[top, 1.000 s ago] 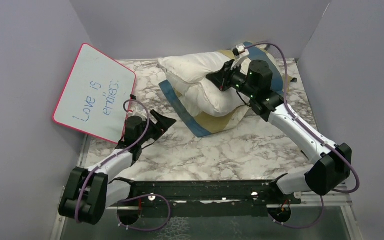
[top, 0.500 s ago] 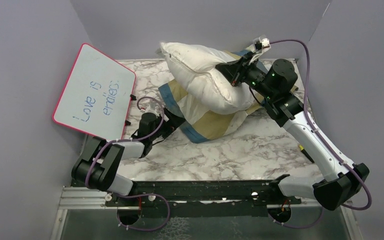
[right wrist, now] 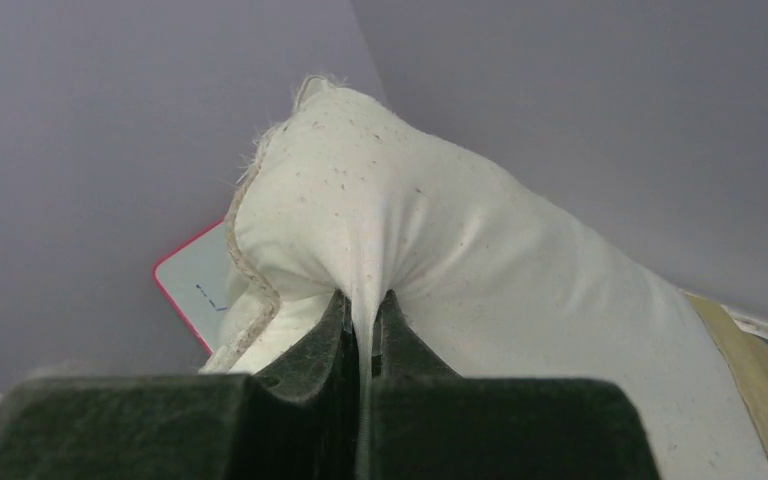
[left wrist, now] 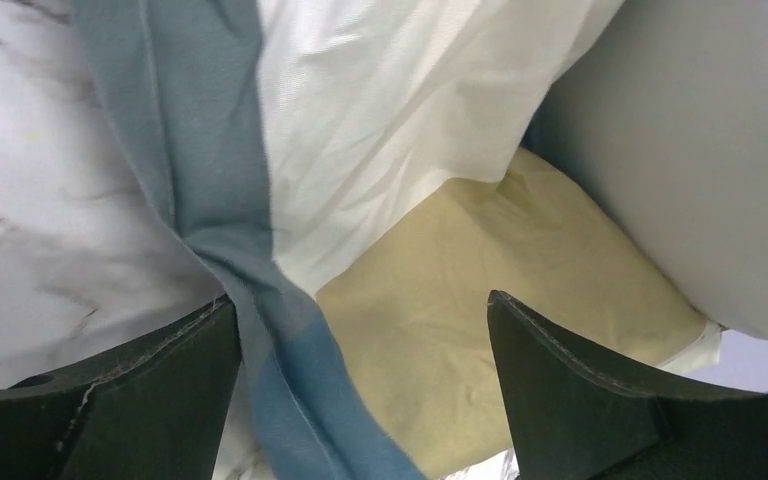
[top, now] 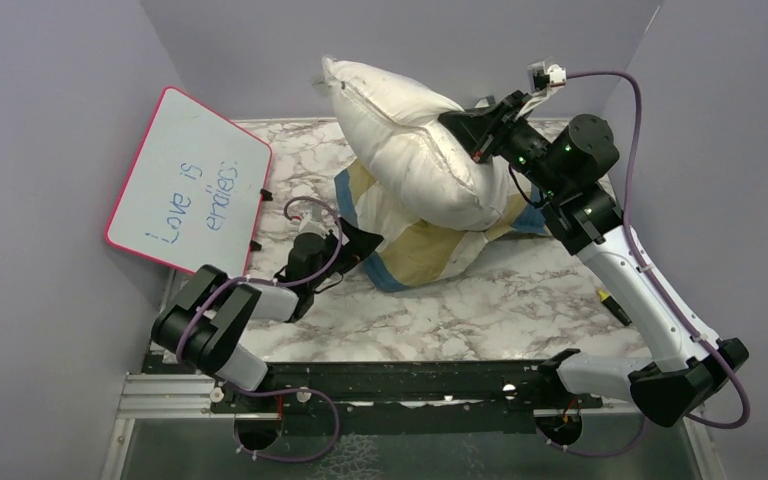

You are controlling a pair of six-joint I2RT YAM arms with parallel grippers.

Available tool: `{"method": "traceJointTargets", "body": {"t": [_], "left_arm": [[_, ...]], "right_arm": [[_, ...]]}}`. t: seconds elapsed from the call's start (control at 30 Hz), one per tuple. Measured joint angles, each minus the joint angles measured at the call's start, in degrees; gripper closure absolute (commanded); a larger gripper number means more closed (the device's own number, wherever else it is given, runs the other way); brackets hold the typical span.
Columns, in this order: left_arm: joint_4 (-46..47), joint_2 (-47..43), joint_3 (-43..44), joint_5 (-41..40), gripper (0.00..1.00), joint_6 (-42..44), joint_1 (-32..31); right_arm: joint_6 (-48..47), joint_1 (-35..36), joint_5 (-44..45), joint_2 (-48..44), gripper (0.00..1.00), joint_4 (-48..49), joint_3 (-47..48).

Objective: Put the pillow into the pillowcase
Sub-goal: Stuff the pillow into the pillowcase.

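- Pillow (top: 410, 150) hung pinched tight in the right gripper (top: 463, 128), above the pillowcase (top: 430, 250).
- Left gripper (top: 358, 243) stood wide apart at the pillowcase's blue edge.

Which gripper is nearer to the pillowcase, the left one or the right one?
Left. The left gripper is open at the near edge of the pillowcase; the right gripper is high above it, shut on the pillow.

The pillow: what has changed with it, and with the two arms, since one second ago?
The right gripper, shut on a fold of the pillow as before, has raised it steeply above the pillowcase, toward the back wall. The left gripper, jaws open, has moved forward to the pillowcase's near left edge. The whiteboard has not moved.
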Motion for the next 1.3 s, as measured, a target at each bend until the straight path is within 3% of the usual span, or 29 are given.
{"method": "traceJointTargets", "body": {"t": [0.37,0.5,0.53,0.6,0.73,0.97,1.23,1.3], "left_arm": [[11.5,15.5,7.6,-2.5,0.12,-3.1,-3.9],[15.5,21.9,12.4,-3.3,0.2,-5.7,-4.5],[17.5,23.8,14.0,-3.6,0.25,-6.8,-4.6],[20.9,27.2,16.7,-4.1,0.45,-8.2,-4.9],[24.2,31.3,21.2,-4.3,0.99,-10.2,-5.4],[27.3,27.2,17.2,-4.5,1.0,-8.7,-5.0],[27.7,5.1,6.4,-1.8,1.0,-3.6,-4.3],[24.7,-1.5,5.2,-1.3,1.0,-1.2,-4.2]], "right_arm": [[1.6,0.0,0.0,-0.5,0.99,0.1,0.0],[3.1,0.0,0.0,-0.8,0.99,0.8,-0.3],[3.5,0.0,0.0,-0.9,0.99,1.3,-0.6],[4.4,0.0,-0.1,-1.1,0.99,2.2,-1.1],[5.6,0.0,-0.2,-1.3,0.99,3.6,-2.4],[5.2,0.0,0.0,-3.9,0.99,5.0,-6.4],[-6.2,0.2,1.3,-3.7,0.99,2.1,-9.6],[-8.7,0.3,1.3,-2.8,0.92,0.4,-11.0]]}}
